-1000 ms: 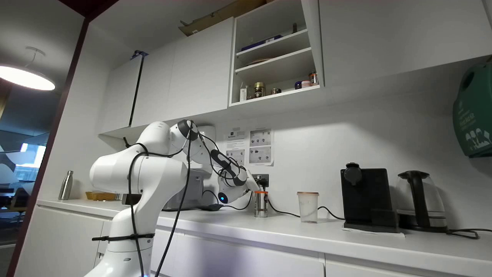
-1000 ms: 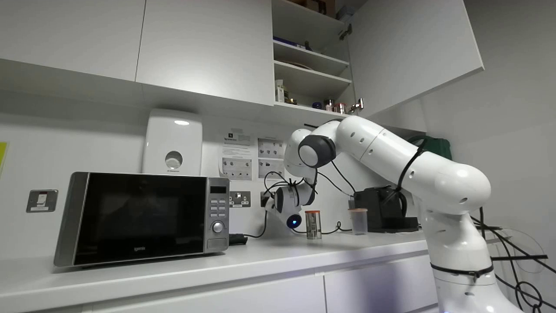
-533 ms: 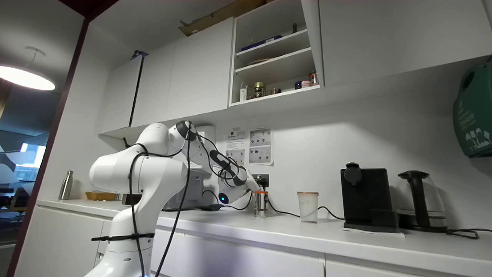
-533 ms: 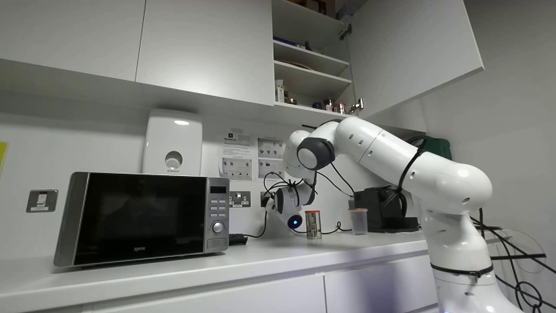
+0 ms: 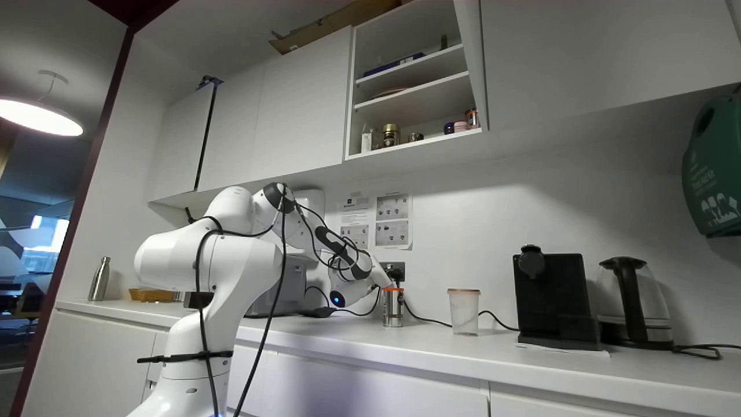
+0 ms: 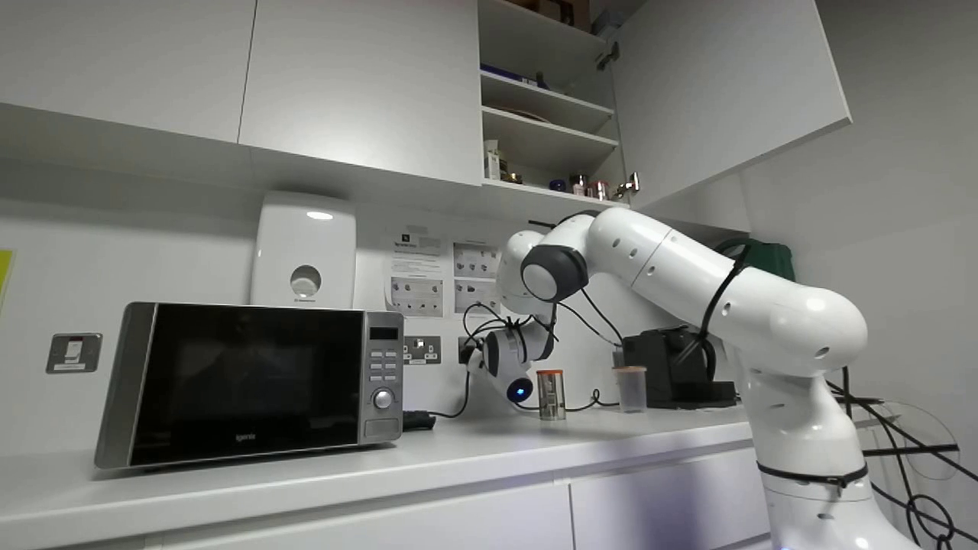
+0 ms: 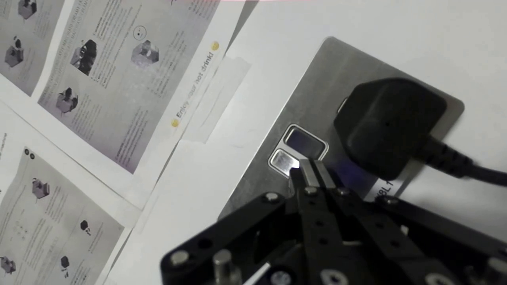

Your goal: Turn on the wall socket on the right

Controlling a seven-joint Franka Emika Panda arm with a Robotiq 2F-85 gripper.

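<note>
1. Gripper (image 7: 315, 162): together at the fingertips (image 7: 309, 174), showing only a thin dark line between. Comes in from the bottom of the wrist view. Overlaps the edge of the switches (image 7: 299, 146); cannot tell whether touching.

2. Switches: side by side in one bright-edged frame. Dark on the face nearer the plug (image 7: 390, 122), brightly lit on the other. Cannot tell whether on or off.

3. Socket (image 7: 323, 93): metal, flat on the wall, just past the fingertips, slanted across the wrist view. Partly hidden by the arm (image 6: 665, 252) in both exterior views.

4. Plug: black, seated on the socket beside the switches, with a cable (image 7: 455, 160) leading off to the picture's edge. Next to a label (image 7: 386, 189), partly hidden.

5. Posters (image 7: 130, 79): on the wall above the socket, printed with diagrams and "Enjoy your hot drink!"

6. Tin (image 5: 392, 307): upright on the bench (image 5: 428, 341), orange-lidded, near the arm's wrist in both exterior views.

7. Cup (image 5: 464, 313): upright, translucent, lidded, apart from the tin.

8. Microwave (image 6: 252, 382): on the bench in an exterior view, below a white dispenser (image 6: 303, 248).

9. Coffee maker (image 5: 550, 301) and kettle (image 5: 634, 307): side by side, farther along the bench, beyond the cup.

10. Cupboard (image 5: 399, 35): open, above the bench, with jars (image 5: 391, 136) on the lowest shelf.

11. Bottle (image 5: 100, 279) and basket (image 5: 151, 295): at the bench's far end in an exterior view.
</note>
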